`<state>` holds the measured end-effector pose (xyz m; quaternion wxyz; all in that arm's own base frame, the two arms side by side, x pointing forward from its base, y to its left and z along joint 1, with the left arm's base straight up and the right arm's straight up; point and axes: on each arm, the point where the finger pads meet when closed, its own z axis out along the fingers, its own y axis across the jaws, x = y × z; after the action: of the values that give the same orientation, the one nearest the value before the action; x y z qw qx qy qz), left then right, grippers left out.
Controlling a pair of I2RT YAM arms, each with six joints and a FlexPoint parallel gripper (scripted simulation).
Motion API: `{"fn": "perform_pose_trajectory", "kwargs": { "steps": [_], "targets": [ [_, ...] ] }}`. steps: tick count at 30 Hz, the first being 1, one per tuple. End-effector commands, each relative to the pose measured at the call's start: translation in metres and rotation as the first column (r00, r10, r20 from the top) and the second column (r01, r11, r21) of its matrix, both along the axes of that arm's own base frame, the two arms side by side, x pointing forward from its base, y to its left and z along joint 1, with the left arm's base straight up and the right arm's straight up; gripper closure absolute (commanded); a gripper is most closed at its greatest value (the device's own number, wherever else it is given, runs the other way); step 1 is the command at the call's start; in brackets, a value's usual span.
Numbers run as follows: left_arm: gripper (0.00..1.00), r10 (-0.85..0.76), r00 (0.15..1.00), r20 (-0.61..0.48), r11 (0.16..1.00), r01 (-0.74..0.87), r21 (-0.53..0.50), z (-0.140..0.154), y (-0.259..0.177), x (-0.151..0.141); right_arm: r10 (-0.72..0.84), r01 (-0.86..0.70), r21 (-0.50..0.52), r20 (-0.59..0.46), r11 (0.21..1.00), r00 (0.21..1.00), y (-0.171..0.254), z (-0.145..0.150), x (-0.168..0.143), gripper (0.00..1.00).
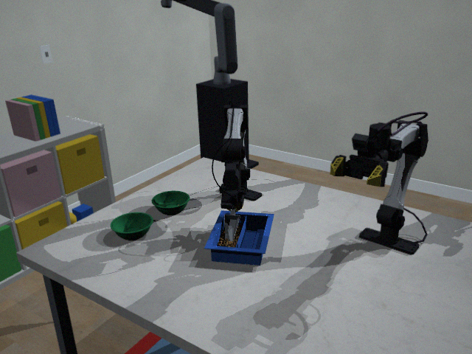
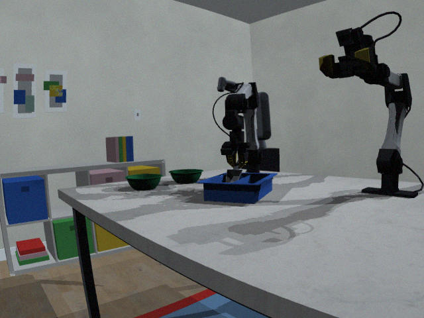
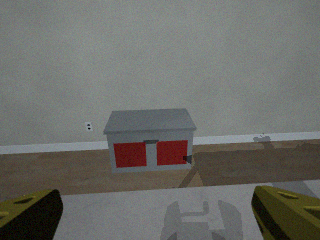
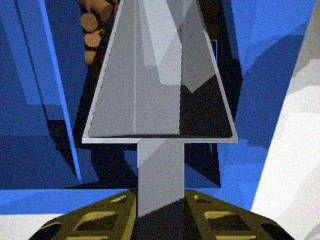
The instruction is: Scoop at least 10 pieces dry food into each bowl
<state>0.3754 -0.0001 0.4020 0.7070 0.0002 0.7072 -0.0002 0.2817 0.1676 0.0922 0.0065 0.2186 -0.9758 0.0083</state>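
Blue box (image 1: pixel 235 256) (image 2: pixel 230 193) (image 4: pixel 30 200) holding brown food pieces (image 1: pixel 227 242) (image 4: pixel 92 39), two green bowls beside

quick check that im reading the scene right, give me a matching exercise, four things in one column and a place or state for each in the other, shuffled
Things:
1. scoop
2. left claw
3. dry food
4. bowls

Places or states:
A. green, on the table
B. brown, in one compartment of the box
C. handle gripped by the right claw
D. wide open, above the table

Pairs: 1-C, 2-D, 3-B, 4-A
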Motion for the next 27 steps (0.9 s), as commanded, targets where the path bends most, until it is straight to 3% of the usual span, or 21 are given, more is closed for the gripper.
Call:
{"fn": "perform_pose_trajectory", "kwargs": {
  "steps": [1, 14, 15, 27],
  "targets": [
    [0.00, 0.000, 1.000, 0.020, 1.000, 0.000, -0.001, 0.007, 0.000, -0.002, 0.005, -0.006, 0.018, 0.036, 1.000, 0.999, 0.006, 0.002, 0.015, 1.00],
    [0.00, 0.000, 1.000, 0.020, 1.000, 0.000, -0.001, 0.007, 0.000, -0.002, -0.008, 0.006, 0.029, 0.058, 1.000, 0.998, 0.012, 0.006, 0.022, 1.00],
    [0.72, 0.000, 1.000, 0.020, 1.000, 0.000, -0.001, 0.007, 0.000, -0.002, -0.009, 0.007, 0.030, 0.059, 1.000, 0.998, 0.010, 0.007, 0.023, 1.00],
    [0.72, 0.000, 1.000, 0.020, 1.000, 0.000, -0.001, 0.007, 0.000, -0.002, -0.010, 0.008, 0.031, 0.062, 0.999, 0.998, 0.010, 0.008, 0.024, 1.00]
  ]
}}
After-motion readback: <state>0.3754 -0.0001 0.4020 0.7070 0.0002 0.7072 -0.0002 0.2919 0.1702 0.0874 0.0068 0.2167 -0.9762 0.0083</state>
